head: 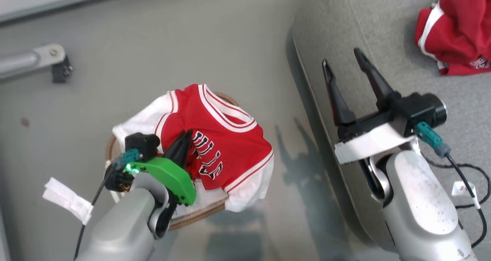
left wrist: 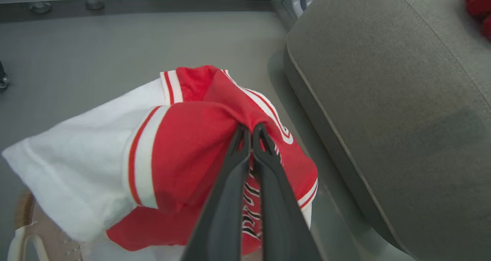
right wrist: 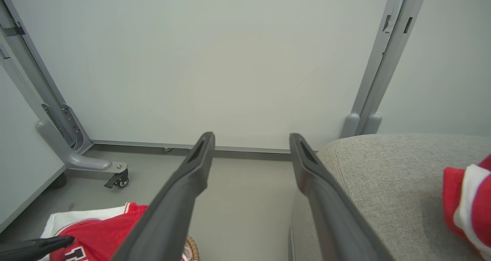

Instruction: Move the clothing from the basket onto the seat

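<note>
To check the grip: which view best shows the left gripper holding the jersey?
The left wrist view: the left gripper pinches a bunched red fold of the jersey, close up. The head view shows it small, from behind; the right wrist view catches a fingertip.

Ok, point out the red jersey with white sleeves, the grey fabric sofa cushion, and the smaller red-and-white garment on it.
Red jersey with white sleeves (head: 234,138): head view, red chest panel.
Grey fabric sofa cushion (head: 364,23): head view, bare top surface.
Smaller red-and-white garment (head: 456,34): head view, red middle.
</note>
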